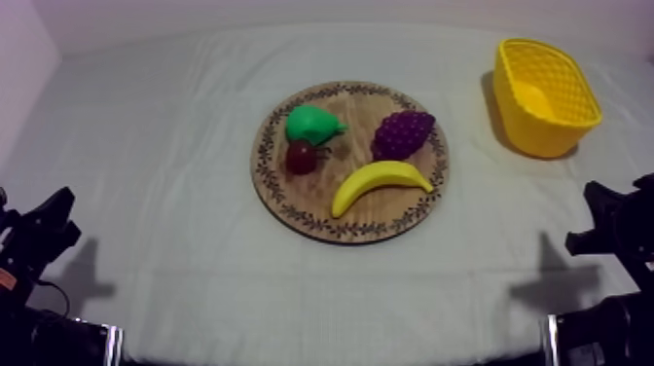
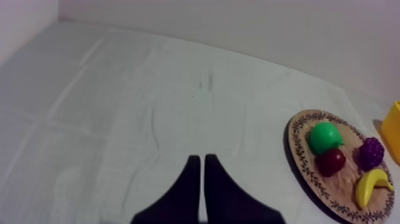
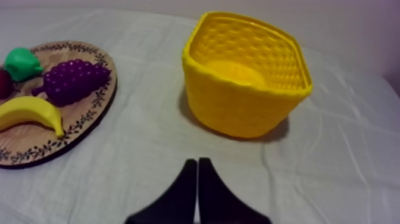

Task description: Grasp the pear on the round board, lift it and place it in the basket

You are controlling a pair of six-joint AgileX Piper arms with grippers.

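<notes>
Pear (image 1: 311,124) lies on the wooden board (image 1: 343,234), on the far left part of it. The small red fruit (image 1: 301,157) is right against its near side and the grapes (image 1: 402,133) are a little way off to its right. The banana (image 1: 380,183) curves along the near half of the board, so I judge the clean way down to the pear is from above or from the far side.

The yellow basket (image 1: 540,141) stands upright on the cloth (image 1: 146,146) to the right of the board, apart from it, with its mouth open upward. That makes it an easy drop once the pear is lifted.

My left gripper (image 2: 202,158) has its fingers pressed together in a narrow wedge, holding nothing, over bare cloth well to the left of the board. My right gripper (image 3: 197,161) is the same, fingers together and empty, pointing at the gap between board and basket. Both arms sit low at their own table edges, which I read as a rest pose; the pick has not begun. Either arm must spread its fingers before it comes down. The red fruit crowding the pear is what I would watch for.
</notes>
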